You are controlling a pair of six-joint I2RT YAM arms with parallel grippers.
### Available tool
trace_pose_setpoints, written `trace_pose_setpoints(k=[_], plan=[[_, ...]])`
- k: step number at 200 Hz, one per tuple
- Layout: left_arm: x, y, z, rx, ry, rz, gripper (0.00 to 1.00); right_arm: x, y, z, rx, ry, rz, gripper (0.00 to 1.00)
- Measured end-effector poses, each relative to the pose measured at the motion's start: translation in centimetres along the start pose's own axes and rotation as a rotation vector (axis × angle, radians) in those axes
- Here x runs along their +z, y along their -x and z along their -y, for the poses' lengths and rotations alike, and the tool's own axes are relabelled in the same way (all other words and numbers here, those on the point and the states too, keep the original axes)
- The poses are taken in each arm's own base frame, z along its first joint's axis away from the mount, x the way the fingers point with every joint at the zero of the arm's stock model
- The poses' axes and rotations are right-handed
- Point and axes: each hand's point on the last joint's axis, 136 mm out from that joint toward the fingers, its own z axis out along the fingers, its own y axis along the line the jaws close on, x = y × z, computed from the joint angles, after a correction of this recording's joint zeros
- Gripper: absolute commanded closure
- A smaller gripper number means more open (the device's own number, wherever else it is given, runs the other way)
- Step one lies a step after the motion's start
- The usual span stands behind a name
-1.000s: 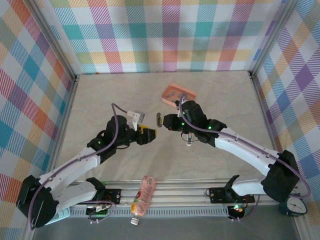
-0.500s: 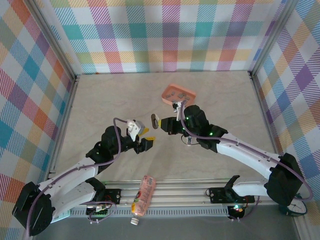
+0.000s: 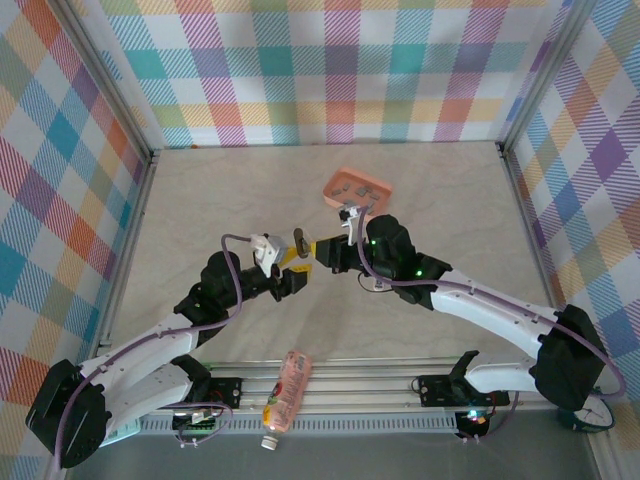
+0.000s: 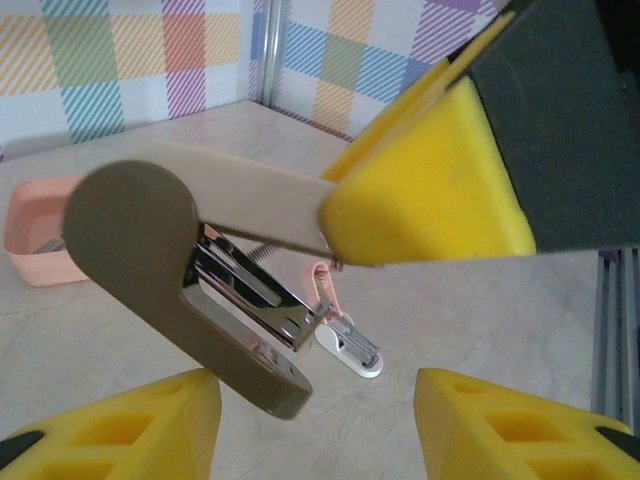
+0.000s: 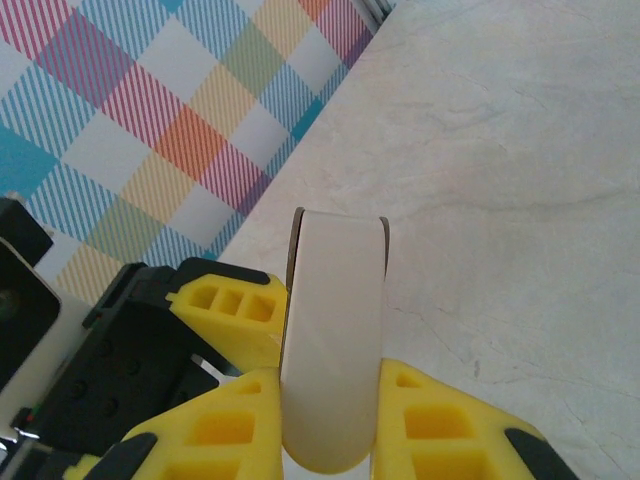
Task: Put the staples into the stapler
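Note:
A taupe stapler (image 4: 140, 225) hangs in the air, hinged open, with its metal magazine (image 4: 250, 290) exposed. My right gripper (image 5: 330, 380) is shut on the stapler's top arm (image 5: 335, 320), and from above it sits at mid-table (image 3: 322, 250). My left gripper (image 4: 315, 430) is open, its yellow fingers (image 4: 520, 430) on either side just below the stapler's lower end, not clamping it. In the top view the left gripper (image 3: 290, 272) is close to the stapler (image 3: 300, 240). The staples (image 3: 355, 186) lie in the pink tray (image 3: 340, 198) behind.
A small white and pink object with a metal part (image 4: 345, 345) lies on the table under the stapler. A pink bottle (image 3: 285, 390) rests on the near rail. A clock (image 3: 597, 410) sits at the bottom right. Plaid walls enclose the table.
The right gripper carried the stapler left toward the left gripper. The left gripper swung up to meet it, and its jaws narrowed slightly.

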Motion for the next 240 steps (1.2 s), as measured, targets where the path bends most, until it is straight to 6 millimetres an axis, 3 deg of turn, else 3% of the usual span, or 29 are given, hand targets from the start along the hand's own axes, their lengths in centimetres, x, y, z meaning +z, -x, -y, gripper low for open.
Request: trace_pose_setpoints(k=[95,154,240], plan=[[0.3,-0.2,-0.9,-0.057,0.044,0.001,0.65,0.0,-0.3,-0.2,-0.006,0.005,-0.005,0.82],[0.3,-0.2,-0.9,-0.059,0.046,-0.002,0.69,0.0,-0.3,-0.2,-0.006,0.007,-0.007,0.83],[0.2,-0.8,-1.8,-0.086,0.097,-0.02,0.98,-0.3,-0.1,-0.1,-0.018,-0.007,-0.001,0.83]])
